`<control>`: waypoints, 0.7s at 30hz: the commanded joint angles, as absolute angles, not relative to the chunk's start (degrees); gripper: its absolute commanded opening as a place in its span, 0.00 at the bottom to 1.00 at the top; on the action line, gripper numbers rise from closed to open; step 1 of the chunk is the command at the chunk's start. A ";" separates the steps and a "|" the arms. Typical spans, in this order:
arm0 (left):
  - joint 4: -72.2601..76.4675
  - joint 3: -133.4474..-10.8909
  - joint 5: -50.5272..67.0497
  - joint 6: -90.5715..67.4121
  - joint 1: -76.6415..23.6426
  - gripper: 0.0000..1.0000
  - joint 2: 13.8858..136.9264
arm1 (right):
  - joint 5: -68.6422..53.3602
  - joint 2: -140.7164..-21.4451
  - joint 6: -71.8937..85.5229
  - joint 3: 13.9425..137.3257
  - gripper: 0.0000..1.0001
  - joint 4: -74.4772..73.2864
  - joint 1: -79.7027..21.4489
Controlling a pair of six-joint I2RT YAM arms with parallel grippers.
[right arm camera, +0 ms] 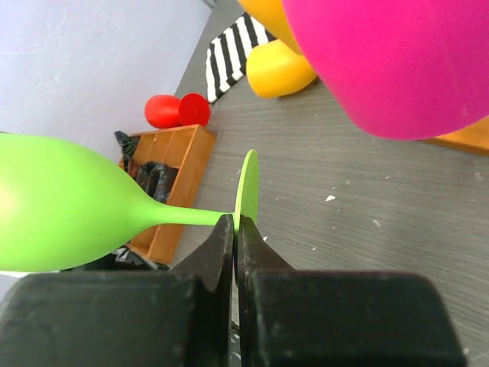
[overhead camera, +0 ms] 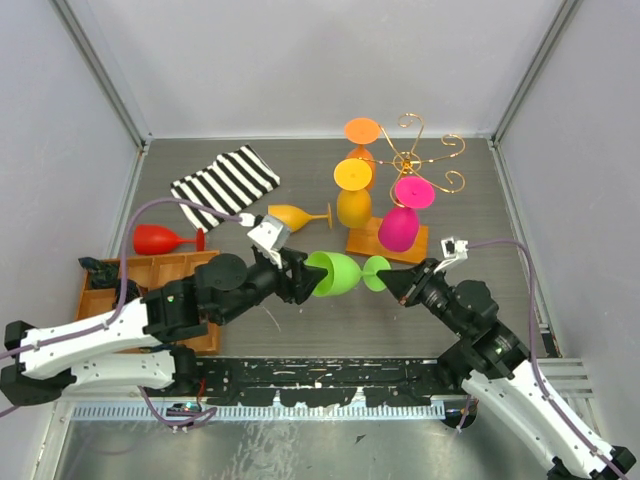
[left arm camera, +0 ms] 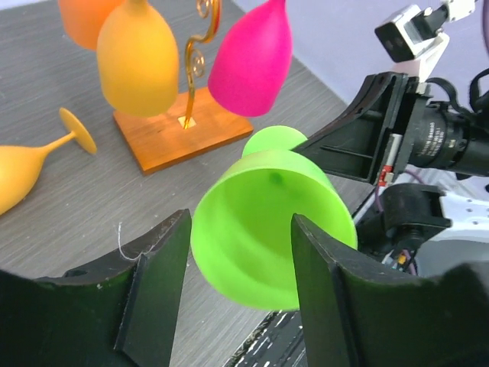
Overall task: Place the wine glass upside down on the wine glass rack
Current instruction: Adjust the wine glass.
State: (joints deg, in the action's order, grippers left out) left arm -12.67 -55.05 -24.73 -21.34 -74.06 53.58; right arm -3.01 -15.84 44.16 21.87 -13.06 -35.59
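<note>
Green wine glass (overhead camera: 335,272) | right hand (overhead camera: 392,278) pinches foot | left hand (overhead camera: 303,277) spread

- Wine glass (right arm camera: 69,202): in the right wrist view, bowl cut off at the left edge; lower rim of the foot hidden between the right pincer (right arm camera: 235,227) fingers.
- Left pincer (left arm camera: 243,229): contact with the bowl cannot be told.
- Pink glass (right arm camera: 397,61): blurred, cut off at upper right.
- Wine glass rack (left arm camera: 179,138): top cut off.
- Wooden tray (overhead camera: 150,270): partly under the left arm; dark contents too small to identify.
</note>
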 commanded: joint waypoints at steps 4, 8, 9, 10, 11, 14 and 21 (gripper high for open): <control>-12.31 -58.30 -21.28 -17.97 -74.44 0.62 46.89 | 9.17 -15.56 34.01 30.17 0.01 -22.01 -35.94; -14.43 -59.72 -20.82 -16.54 -74.44 0.62 43.38 | 9.81 -18.44 30.51 33.63 0.01 -24.87 -35.95; -14.87 -59.84 -21.06 -16.14 -74.44 0.63 42.62 | 9.58 -18.53 29.58 34.03 0.01 -24.92 -35.90; -15.20 -59.81 -21.48 -15.67 -74.47 0.63 41.93 | 8.95 -18.48 28.20 34.16 0.01 -24.65 -35.91; -15.70 -59.77 -22.08 -15.21 -74.45 0.64 41.36 | 8.22 -18.17 26.63 34.19 0.01 -23.72 -35.90; -17.86 -60.06 -23.77 -14.04 -74.44 0.65 40.16 | 6.40 -16.30 21.71 34.11 0.01 -21.16 -35.93; -20.84 -62.91 -24.54 -9.81 -74.45 0.77 39.12 | -1.95 -11.35 4.88 35.56 0.01 -18.87 -35.93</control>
